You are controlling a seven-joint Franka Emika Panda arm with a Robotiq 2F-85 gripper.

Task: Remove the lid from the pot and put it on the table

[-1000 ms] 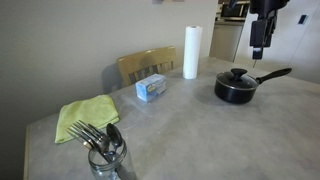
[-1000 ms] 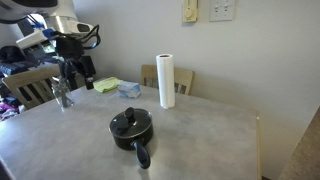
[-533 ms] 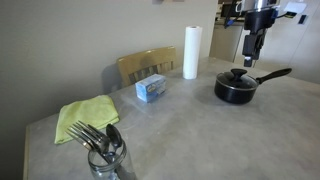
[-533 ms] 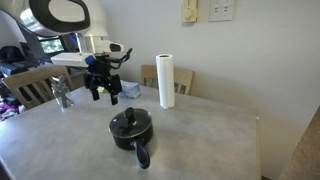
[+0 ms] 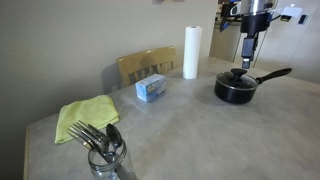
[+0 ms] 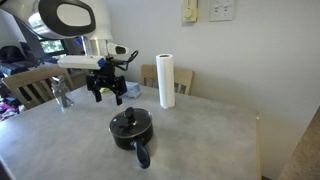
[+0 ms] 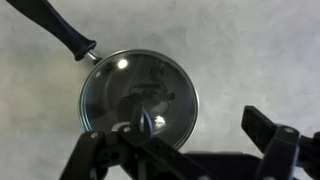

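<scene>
The small black pot (image 5: 236, 90) (image 6: 131, 132) sits on the grey table (image 5: 190, 130) (image 6: 200, 140) with its long handle (image 5: 275, 74) (image 6: 142, 155) sticking out. The glass lid (image 7: 138, 98) with its black knob (image 5: 237, 73) (image 6: 127, 122) (image 7: 140, 122) rests on the pot. My gripper (image 5: 248, 52) (image 6: 106, 95) (image 7: 185, 155) is open and empty. It hangs in the air above the pot, its fingers apart; in the wrist view the lid lies below and partly between them.
A paper towel roll (image 5: 191, 52) (image 6: 166, 81), a blue box (image 5: 152, 88) (image 6: 129, 89), a yellow-green cloth (image 5: 85, 116) (image 6: 106, 85) and a glass jar of forks (image 5: 105, 155) (image 6: 63, 95) stand on the table. A wooden chair (image 5: 145, 65) is behind it.
The arm has moved lower and a little sideways to above the pot, then barely shifted in the last half second. The pot and lid have not moved.
</scene>
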